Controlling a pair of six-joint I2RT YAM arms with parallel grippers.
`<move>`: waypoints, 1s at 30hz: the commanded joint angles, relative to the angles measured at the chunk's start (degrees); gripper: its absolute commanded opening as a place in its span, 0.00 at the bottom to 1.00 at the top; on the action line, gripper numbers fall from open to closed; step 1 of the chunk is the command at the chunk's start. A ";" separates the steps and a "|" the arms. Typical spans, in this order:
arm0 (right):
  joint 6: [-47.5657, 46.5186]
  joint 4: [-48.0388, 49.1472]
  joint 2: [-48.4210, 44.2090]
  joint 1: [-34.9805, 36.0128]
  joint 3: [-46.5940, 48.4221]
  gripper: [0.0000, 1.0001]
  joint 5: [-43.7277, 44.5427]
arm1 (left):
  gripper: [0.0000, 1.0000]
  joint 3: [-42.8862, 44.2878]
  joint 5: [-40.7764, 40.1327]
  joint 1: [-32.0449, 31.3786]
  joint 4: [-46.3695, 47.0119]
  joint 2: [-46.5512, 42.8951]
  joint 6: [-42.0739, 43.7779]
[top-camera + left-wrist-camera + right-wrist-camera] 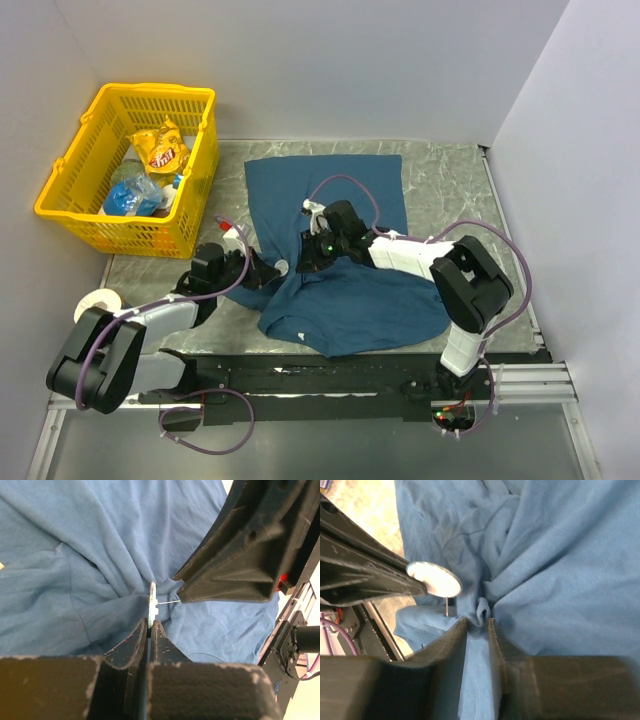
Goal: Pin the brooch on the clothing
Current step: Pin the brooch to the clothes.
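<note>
I see a yellow basket [140,238] of packets at the surface's far left corner. My left claw [150,624] is closed tight on the brooch [152,602], holding it edge-on over the shirt [350,300], which lies rumpled across the middle of the surface. I cannot tell whether the pin touches cloth. My right claw [477,622] is narrow, pinching a raised fold of shirt just beside the brooch.

A small round pale-silver disc brooch [434,578], its thin pin exposed, sits just above the fabric. The large dark teal-blue soft T-shirt [350,290] lies rumpled, puckered into a fold beside it.
</note>
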 commanded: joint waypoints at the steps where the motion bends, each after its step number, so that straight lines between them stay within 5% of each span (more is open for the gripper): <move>1: 1.22 3.63 0.28 0.11 4.06 0.17 -1.93 | 0.01 2.08 1.47 -0.65 3.18 0.82 -0.02; 5: 1.57 4.51 -0.16 0.02 4.07 0.00 -2.72 | 0.01 2.61 -0.89 -1.62 2.13 1.27 0.77; 20: 0.52 3.90 -2.18 0.02 2.75 0.00 -3.34 | 0.01 1.21 -6.26 -1.44 -2.52 -5.59 2.70; 30: 0.51 4.60 -3.32 0.02 2.75 0.00 -3.78 | 0.01 2.08 -4.68 -1.35 -1.56 -1.99 3.32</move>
